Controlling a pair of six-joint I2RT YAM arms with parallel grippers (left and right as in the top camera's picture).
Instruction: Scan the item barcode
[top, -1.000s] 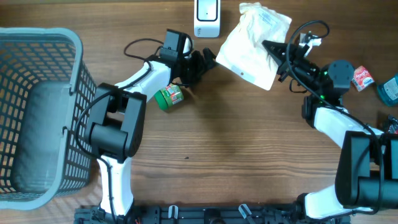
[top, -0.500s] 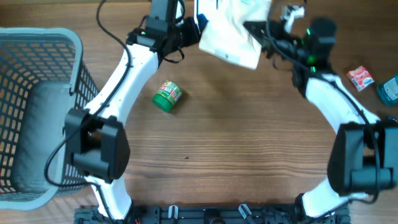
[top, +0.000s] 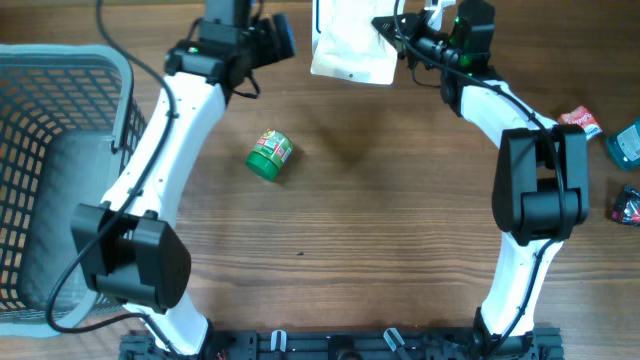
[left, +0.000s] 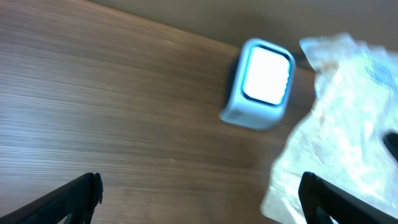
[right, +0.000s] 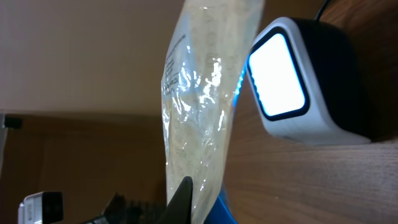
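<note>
The item is a white, crinkly plastic bag (top: 350, 45). My right gripper (top: 388, 30) is shut on its right edge and holds it over the barcode scanner at the table's far edge. In the right wrist view the bag (right: 205, 106) hangs just left of the scanner (right: 298, 81), whose window glows white, and my dark fingertip (right: 183, 199) presses on the plastic. No barcode shows. My left gripper (top: 272, 38) stands open to the left of the bag. In its wrist view the scanner (left: 261, 84) and bag (left: 342, 137) lie ahead, and nothing is between its fingers (left: 74, 196).
A green can (top: 270, 155) lies on its side on the wood, left of centre. A grey mesh basket (top: 115, 75) fills the left side. A red packet (top: 580, 122), a teal item (top: 625, 140) and a dark item (top: 628, 205) sit at the right edge.
My right gripper carried the bag left and toward the far edge, over the scanner. My left arm rose away from the green can and swung toward the far edge, still open.
</note>
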